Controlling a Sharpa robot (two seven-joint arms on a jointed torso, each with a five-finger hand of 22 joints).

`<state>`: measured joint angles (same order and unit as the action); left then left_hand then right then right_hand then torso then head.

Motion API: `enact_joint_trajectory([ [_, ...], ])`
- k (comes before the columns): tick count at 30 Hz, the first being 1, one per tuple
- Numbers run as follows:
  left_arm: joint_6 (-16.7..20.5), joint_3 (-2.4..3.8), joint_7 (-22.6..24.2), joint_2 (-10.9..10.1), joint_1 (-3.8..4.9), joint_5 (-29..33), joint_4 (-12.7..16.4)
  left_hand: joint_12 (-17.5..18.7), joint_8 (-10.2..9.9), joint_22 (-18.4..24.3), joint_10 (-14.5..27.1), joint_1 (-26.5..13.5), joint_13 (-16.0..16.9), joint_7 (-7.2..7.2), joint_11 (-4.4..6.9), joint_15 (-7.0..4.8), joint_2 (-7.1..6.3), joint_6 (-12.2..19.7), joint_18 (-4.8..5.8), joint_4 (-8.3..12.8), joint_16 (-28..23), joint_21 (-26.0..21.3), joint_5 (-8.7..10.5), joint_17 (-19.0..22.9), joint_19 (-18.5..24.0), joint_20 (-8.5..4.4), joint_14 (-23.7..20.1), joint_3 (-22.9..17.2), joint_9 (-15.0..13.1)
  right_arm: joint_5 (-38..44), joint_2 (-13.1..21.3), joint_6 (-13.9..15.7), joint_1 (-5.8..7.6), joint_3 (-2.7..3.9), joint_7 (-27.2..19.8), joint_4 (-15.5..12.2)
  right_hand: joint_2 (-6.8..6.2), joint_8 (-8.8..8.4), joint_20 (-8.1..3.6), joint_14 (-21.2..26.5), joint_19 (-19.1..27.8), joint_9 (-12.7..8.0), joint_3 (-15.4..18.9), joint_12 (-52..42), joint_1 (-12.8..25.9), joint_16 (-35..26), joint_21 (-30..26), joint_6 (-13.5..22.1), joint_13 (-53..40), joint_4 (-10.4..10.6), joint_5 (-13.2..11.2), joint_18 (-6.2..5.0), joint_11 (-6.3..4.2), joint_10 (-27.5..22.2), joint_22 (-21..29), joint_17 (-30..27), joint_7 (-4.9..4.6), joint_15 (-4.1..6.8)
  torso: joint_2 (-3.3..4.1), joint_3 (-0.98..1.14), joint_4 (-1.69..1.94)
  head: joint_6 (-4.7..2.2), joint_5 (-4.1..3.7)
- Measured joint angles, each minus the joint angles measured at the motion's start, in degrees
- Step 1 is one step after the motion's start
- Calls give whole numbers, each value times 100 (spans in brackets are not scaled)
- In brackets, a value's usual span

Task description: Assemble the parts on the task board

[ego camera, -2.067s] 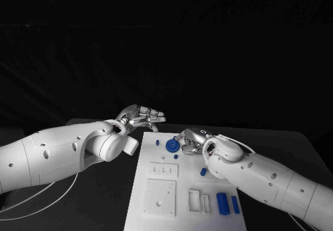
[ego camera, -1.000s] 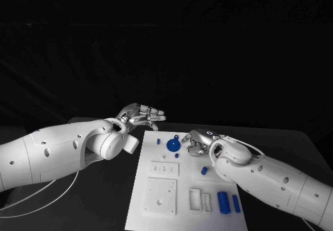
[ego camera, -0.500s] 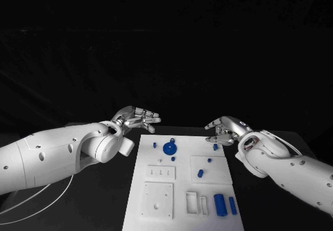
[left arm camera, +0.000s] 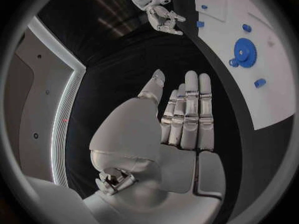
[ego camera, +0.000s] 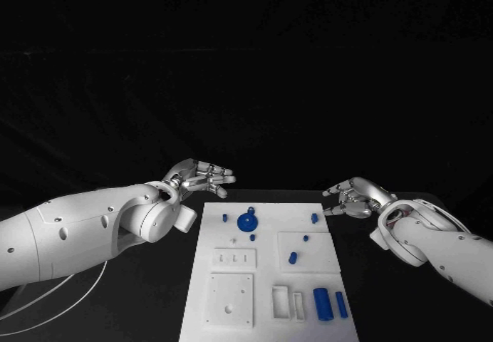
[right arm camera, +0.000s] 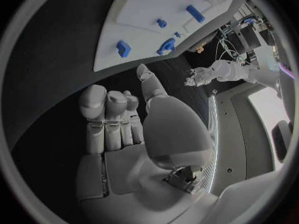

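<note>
The white task board point(ego camera: 269, 212) lies in the middle of the black table. A blue gear point(ego camera: 246, 221) sits near its far end, with small blue parts point(ego camera: 292, 258) scattered around it and two blue cylinders point(ego camera: 323, 303) at the near right. My left hand point(ego camera: 200, 177) hovers off the board's far left corner, holding nothing, its fingers straight point(left arm camera: 187, 114). My right hand point(ego camera: 355, 198) hangs just off the far right corner over the table and is also empty point(right arm camera: 124, 129). The gear point(left arm camera: 244, 52) and the board point(left arm camera: 274, 89) lie beside the left hand.
White raised plates with holes point(ego camera: 228, 299) and slotted blocks point(ego camera: 288, 301) stand on the near half of the board. Black table surface point(ego camera: 411, 313) lies on both sides. My right hand point(left arm camera: 163, 17) and my left hand point(right arm camera: 199, 76) each appear in the other wrist's view.
My right hand has moved away from the blue gear and drawn back to the right, off the board. The gear stays on the board. The left hand has barely moved.
</note>
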<state>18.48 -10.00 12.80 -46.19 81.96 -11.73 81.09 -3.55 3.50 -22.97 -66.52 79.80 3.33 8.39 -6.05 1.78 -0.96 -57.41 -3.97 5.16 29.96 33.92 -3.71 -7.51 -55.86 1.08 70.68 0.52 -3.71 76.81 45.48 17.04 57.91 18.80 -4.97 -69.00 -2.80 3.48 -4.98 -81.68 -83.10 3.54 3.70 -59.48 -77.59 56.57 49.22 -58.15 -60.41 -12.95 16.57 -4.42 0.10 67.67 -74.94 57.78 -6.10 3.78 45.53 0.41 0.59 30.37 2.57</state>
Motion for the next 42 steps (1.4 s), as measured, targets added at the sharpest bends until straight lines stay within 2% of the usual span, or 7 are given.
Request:
enact_joint_trajectory([
  [5,-23,0,23,13,-19,-8,-40,0,0,6,20,0,0,0,-21,0,0,0,0,0,0,0,0,0,-17,-17,0,0,0,-53,-126,-111,-22,4,-143,329,1,0,0,0,0,0,0,-59,-1,38,48,0,-55,0,-59,1,-22,22,0,53,0,0,15,28,5,13,-18],
  [18,-74,-1,39,22,-39,-23,-56,0,0,6,41,0,-1,0,0,-1,0,0,0,0,-24,-21,0,-1,-16,-17,1,0,0,-130,-468,-339,-133,1,-276,900,1,0,-24,21,-23,5,-2,-84,-1,85,73,-9,-78,-2,-36,1,-42,43,1,110,49,21,64,85,24,20,-46],
  [21,-78,-1,39,23,-39,-26,-50,0,0,6,41,0,-1,0,0,-1,0,0,0,0,-24,-21,0,-1,-16,-16,1,0,0,-157,-515,-363,-138,1,-280,974,1,0,-24,21,-23,5,-26,-105,-1,85,90,-9,-88,-26,-14,1,-42,43,1,120,49,21,69,88,29,20,-51],
  [29,-79,-1,29,19,-41,-39,-39,0,0,22,41,0,-1,0,0,20,0,0,-1,-24,-24,-21,46,-1,-37,4,23,24,0,-250,-626,-404,-169,14,-322,1110,24,-5,-24,21,-23,2,-65,-105,22,85,90,-28,-95,-65,9,2,-42,42,2,139,69,21,88,97,35,-5,3],
  [33,-79,0,24,20,-41,-43,-39,0,0,22,40,0,-1,0,0,20,0,0,-1,-25,-24,-21,46,-1,-58,-16,23,24,0,-304,-658,-406,-174,14,-348,1134,73,-5,-24,21,-23,4,-83,-111,71,85,113,-105,-111,-51,-2,2,-42,42,2,153,82,21,85,95,34,20,4],
  [40,-73,0,8,19,-41,-51,-43,0,0,22,41,0,-2,0,0,20,0,0,-1,-24,-24,-21,46,-8,-58,-16,23,24,0,-387,-707,-461,-188,12,-373,1128,199,-5,-24,-1,-23,4,-151,-145,152,85,155,-225,-137,-174,-64,2,-74,52,2,191,99,42,78,88,34,49,-7],
  [42,-72,0,4,15,-41,-53,-43,0,0,22,41,0,-2,0,0,20,1,0,-1,-24,-24,-21,46,-8,-58,-16,23,24,0,-406,-724,-481,-193,12,-388,1124,235,-5,-24,0,-23,4,-169,-145,139,85,155,-375,-137,-201,-64,2,-75,51,2,193,118,42,77,91,31,49,7],
])
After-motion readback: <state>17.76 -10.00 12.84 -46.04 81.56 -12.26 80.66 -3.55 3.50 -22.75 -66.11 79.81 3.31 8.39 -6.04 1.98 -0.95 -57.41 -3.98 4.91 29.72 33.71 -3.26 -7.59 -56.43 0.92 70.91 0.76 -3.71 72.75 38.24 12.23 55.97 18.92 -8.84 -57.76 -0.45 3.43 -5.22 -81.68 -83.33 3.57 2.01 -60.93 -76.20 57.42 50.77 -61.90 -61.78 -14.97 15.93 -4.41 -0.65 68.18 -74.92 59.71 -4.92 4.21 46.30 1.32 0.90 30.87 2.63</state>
